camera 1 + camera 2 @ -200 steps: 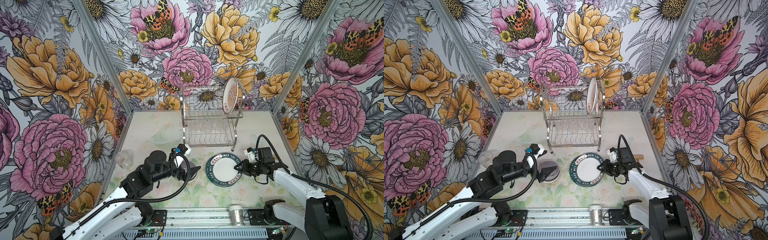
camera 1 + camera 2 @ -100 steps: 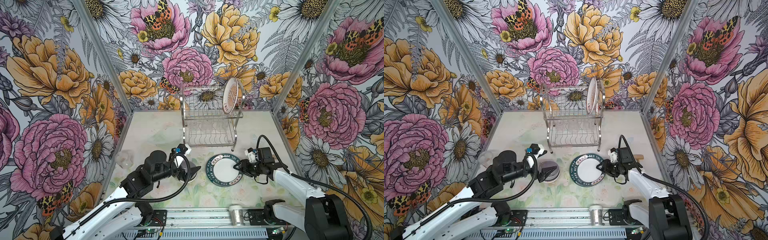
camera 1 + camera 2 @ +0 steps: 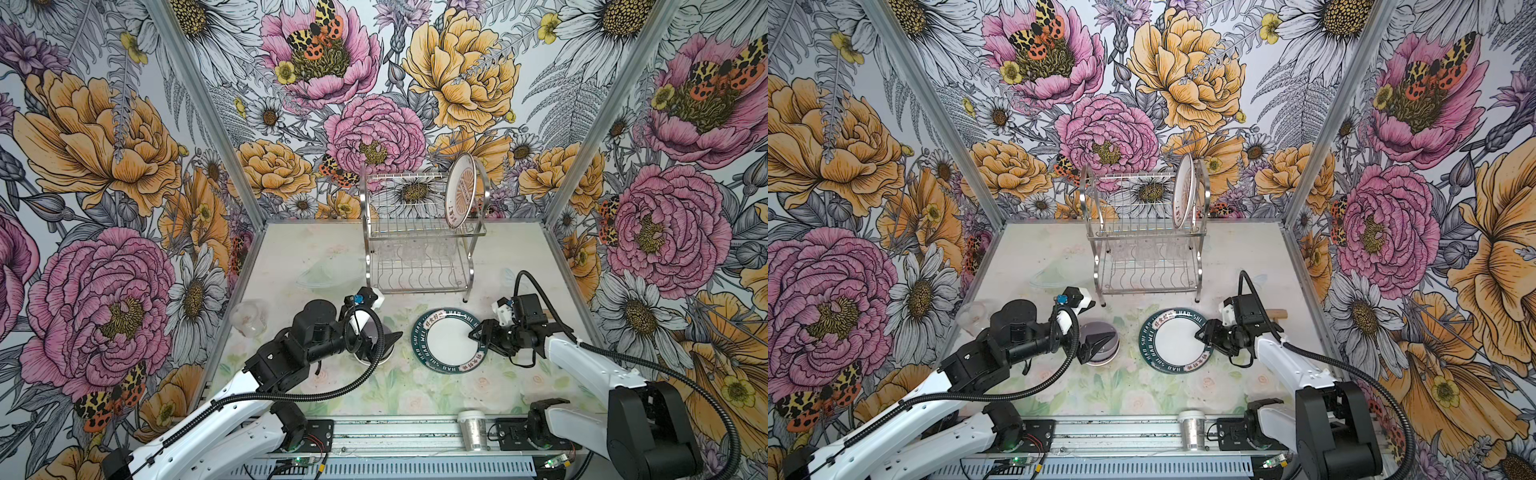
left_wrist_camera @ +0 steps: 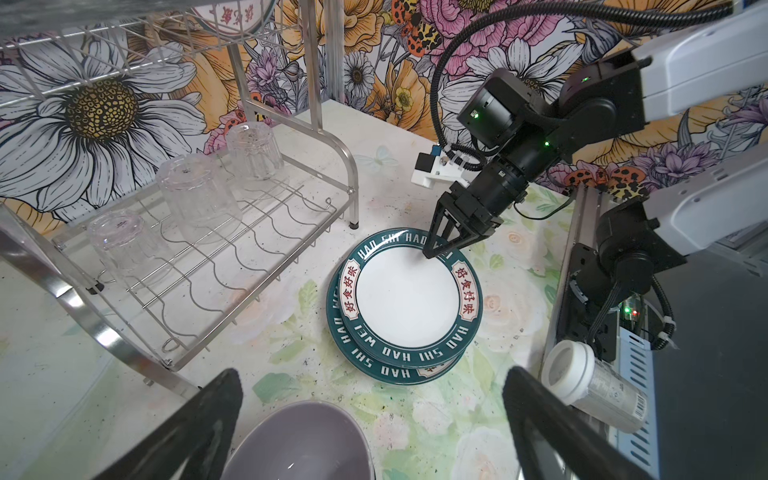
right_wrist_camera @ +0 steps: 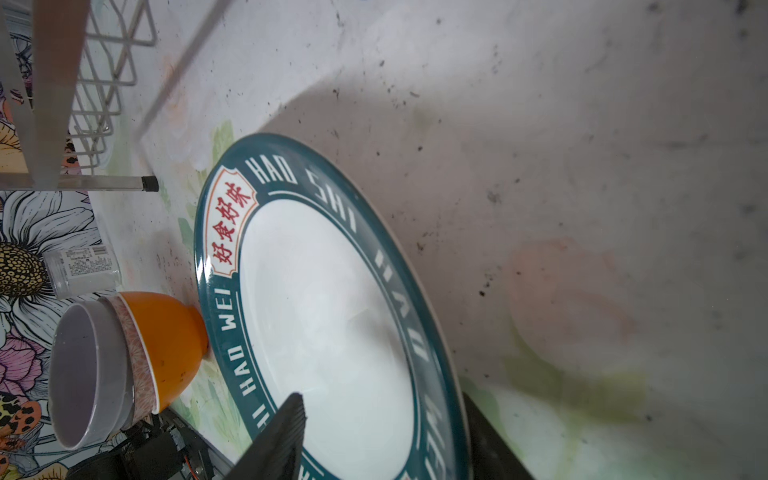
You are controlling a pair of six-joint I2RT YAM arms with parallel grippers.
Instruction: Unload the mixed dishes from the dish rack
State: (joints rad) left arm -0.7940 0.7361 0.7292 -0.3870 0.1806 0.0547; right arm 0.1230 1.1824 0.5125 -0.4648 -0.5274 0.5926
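The right wrist view alone shows the lavender bowl (image 5: 89,374) nested in floral (image 5: 133,361) and orange bowls (image 5: 170,345). In both top views the wide-spread left pincer (image 3: 386,338) hides the lower bowls. Just beside them, two stacked white plates with green lettered rims (image 4: 407,299) lie on the tabletop (image 5: 582,166). The right pincer (image 4: 434,251) straddles the top rim, released. An orange sunburst plate (image 3: 460,193) stands in the chrome wire dish rack (image 3: 368,249).

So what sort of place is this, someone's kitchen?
Probably a robot test booth, not a home: flower-printed walls box in one table, a left arm and right arm sit on a metal rail, facing a chrome dish rack.

Walls (image 3: 124,145) papered with big pink and orange flowers enclose a pale flower-printed tabletop (image 3: 511,245).
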